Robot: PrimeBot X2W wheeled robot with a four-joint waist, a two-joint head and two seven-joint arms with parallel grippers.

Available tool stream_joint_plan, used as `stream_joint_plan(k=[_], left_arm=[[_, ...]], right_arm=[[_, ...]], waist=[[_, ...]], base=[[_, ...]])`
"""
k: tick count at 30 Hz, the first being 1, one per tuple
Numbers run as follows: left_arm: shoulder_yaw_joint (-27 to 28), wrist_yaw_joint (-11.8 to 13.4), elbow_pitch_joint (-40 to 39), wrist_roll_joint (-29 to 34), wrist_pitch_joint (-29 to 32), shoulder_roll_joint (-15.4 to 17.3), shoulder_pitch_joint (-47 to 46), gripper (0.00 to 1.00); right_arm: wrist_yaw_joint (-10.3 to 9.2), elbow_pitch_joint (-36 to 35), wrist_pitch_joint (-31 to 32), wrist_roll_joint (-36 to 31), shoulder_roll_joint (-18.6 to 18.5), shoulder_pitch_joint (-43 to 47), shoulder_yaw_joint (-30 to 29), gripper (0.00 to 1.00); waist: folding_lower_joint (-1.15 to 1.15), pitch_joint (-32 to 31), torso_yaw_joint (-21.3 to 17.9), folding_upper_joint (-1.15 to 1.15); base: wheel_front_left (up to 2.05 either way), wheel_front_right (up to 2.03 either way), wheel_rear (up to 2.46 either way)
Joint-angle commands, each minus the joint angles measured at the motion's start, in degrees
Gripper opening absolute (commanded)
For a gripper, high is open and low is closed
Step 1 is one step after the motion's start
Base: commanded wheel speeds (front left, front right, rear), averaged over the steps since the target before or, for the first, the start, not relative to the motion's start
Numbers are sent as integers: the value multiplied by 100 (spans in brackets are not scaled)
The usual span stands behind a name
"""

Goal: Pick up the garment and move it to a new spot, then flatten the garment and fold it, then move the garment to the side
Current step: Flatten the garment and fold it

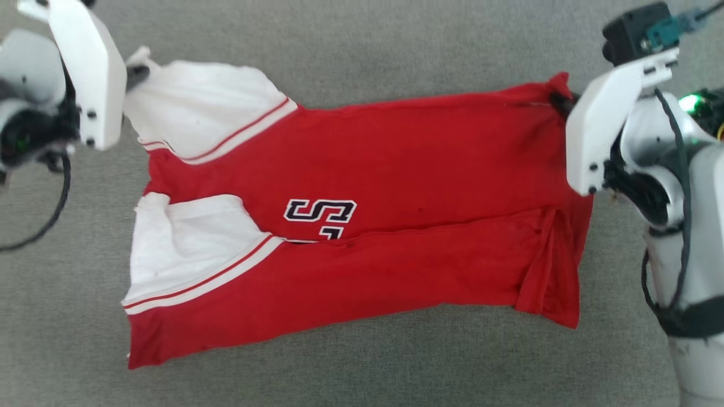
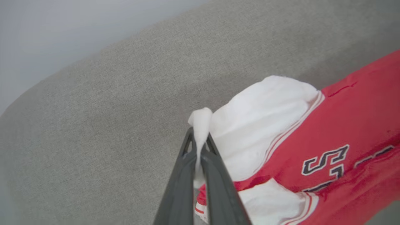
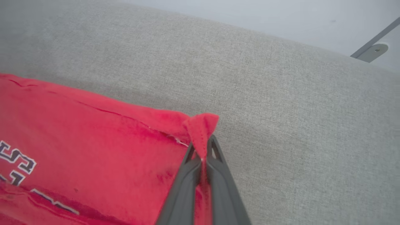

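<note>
The garment (image 1: 396,169), a red shirt with white sleeves and dark lettering, lies spread across the grey fabric surface, its near half folded over lengthwise. My left gripper (image 2: 199,142) is shut on the tip of the far white sleeve (image 2: 259,118); in the head view it sits at the garment's upper left corner (image 1: 138,72). My right gripper (image 3: 201,147) is shut on the red far corner of the hem (image 3: 201,125), which pokes up between the fingers; that corner lies at the upper right in the head view (image 1: 560,85).
The grey upholstered surface (image 1: 362,51) stretches on all sides of the garment. A pale wall lies beyond its far edge, with a metal bracket (image 3: 372,50) on it. Black cables hang from both arms.
</note>
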Motion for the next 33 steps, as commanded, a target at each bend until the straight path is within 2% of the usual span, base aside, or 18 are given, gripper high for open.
stream_joint_plan(k=[1, 11, 18, 22, 28, 29, 30, 31, 32, 33], left_arm=[[3, 162, -317, -94, 40, 143, 161, 0], [0, 1492, -3066, -306, 17, 1425, 1103, 0], [-87, 2282, -4283, -558, -191, 2046, 1785, 0], [-166, 2495, -4420, -892, -520, 2152, 2291, 0], [-357, 2310, -3852, -1299, -922, 1848, 2943, 0], [-362, 2244, -3703, -1370, -993, 1748, 3005, 0], [-361, 2179, -3547, -1399, -1068, 1680, 3056, 0], [-350, 2138, -3370, -1462, -1143, 1611, 3113, 25], [-354, 2081, -3204, -1489, -1199, 1556, 3171, 32], [-374, 2034, -3091, -1487, -1247, 1501, 3203, 45]], right_arm=[[-1, -161, 39, 53, -73, 177, 38, 0], [-2, -1414, 424, 434, -477, 1157, -116, 0], [-2, -1962, 802, 581, -591, 1940, -403, 0], [-2, -1955, 893, 633, -489, 2304, -542, 0], [-2, -1587, 844, 615, -372, 2567, -491, 0], [-1, -1514, 804, 609, -355, 2571, -457, 4], [-1, -1445, 770, 626, -323, 2576, -427, 18], [-1, -1374, 730, 618, -309, 2571, -403, 47], [-1, -1332, 693, 604, -295, 2558, -376, 100], [-1, -1295, 657, 632, -252, 2549, -364, 100]], waist=[[0, -132, 63, 0], [0, -358, 147, 0], [0, -407, 145, 0], [0, -427, 113, 0], [0, -462, 64, 0], [0, -481, 62, 0], [0, -493, 57, 0], [0, -509, 54, 0], [0, -527, 53, 0], [0, -552, 48, 0]], base=[[0, 0, 0], [0, 0, 0], [0, 0, 0], [0, 0, 0], [0, 0, 0], [0, 0, 0], [0, 0, 0], [0, 0, 0], [0, 0, 0], [0, 0, 0]])
